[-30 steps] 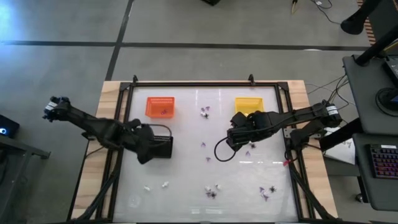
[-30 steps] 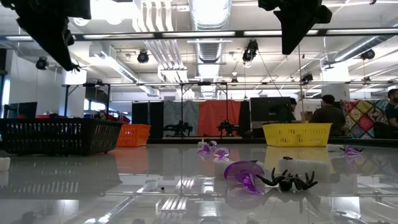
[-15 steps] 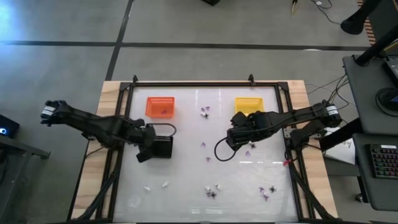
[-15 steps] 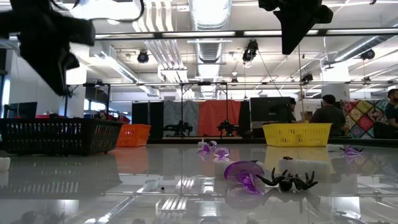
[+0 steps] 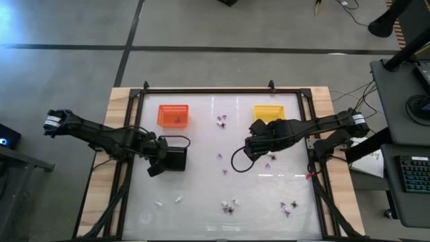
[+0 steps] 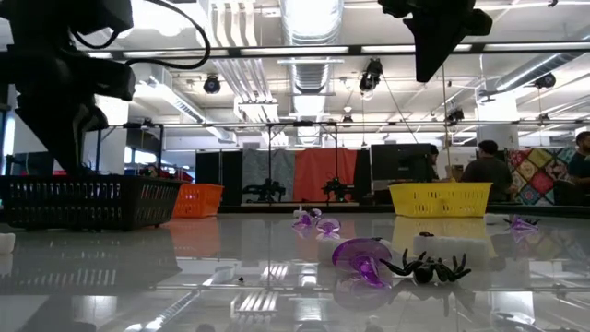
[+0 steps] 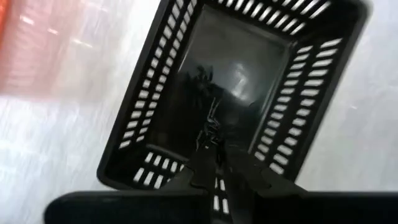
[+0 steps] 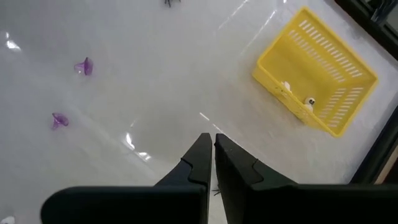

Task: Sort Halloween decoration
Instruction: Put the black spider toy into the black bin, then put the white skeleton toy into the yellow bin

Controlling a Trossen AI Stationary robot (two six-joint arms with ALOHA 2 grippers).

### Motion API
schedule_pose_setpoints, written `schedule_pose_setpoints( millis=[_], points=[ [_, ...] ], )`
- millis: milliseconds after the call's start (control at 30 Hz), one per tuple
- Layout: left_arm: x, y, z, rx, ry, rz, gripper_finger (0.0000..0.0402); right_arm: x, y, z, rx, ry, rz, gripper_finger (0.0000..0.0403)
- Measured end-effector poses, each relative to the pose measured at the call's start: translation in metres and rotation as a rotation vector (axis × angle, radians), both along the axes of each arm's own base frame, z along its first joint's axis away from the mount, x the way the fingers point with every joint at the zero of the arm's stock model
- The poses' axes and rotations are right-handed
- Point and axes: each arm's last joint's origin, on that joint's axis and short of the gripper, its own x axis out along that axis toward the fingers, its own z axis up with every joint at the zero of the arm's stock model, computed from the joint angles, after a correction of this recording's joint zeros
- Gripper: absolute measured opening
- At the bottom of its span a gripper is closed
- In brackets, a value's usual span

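My left gripper (image 7: 217, 155) points steeply down over the black basket (image 5: 176, 156), shut on a small black spider (image 7: 211, 127) at its tips. In the low view it (image 6: 64, 138) hangs just above the basket's rim (image 6: 88, 184). My right gripper (image 8: 212, 146) is shut and holds nothing. It hovers high above the table's middle (image 5: 252, 151), near the yellow basket (image 5: 267, 114). Purple trinkets (image 5: 222, 121) and whitish ones (image 5: 179, 199) lie scattered on the white table. A purple piece (image 6: 359, 254) and a black spider (image 6: 429, 269) lie close to the low camera. My left gripper pinches the black spider's body (image 7: 212, 138) between its two fingertips, coming from above. The spider's legs (image 7: 210, 118) stick out beyond the tips. It is lifted clear, over the inside of the black basket.
An orange basket (image 5: 173, 115) with dark pieces stands at the far left. The yellow basket (image 8: 317, 68) holds whitish trinkets (image 8: 309, 101). More trinkets lie near the front edge (image 5: 228, 207) (image 5: 289, 207). A black frame (image 5: 222, 91) rims the table. People sit in the room behind (image 6: 484, 166).
My left gripper has come down toward the black basket with the spider, turning and tipping as it sank, and now hangs just above the basket's rim. My right gripper has kept still.
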Motion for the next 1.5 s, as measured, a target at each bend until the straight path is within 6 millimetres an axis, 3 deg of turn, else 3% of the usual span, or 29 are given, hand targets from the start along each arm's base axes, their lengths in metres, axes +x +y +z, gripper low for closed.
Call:
schedule_pose_setpoints(
  millis=[467,767,1133,1500],
  points=[
    [0.006,0.0,0.016,0.051,-0.052,-0.076,0.0092,0.0,-0.002,0.0,-0.014,-0.035,-0.081,0.0013],
    [0.012,0.003,0.045,0.184,-0.135,-0.087,0.0096,0.003,-0.002,-0.001,-0.025,-0.07,-0.147,0.0013],
    [0.013,0.009,0.071,0.322,-0.196,-0.081,0.0096,0.009,-0.001,-0.007,0.017,-0.037,-0.09,0.0013],
    [0.01,0.015,0.074,0.33,-0.176,-0.059,0.0096,0.019,-0.008,-0.019,-0.002,0.034,-0.024,0.0013]
  ],
)
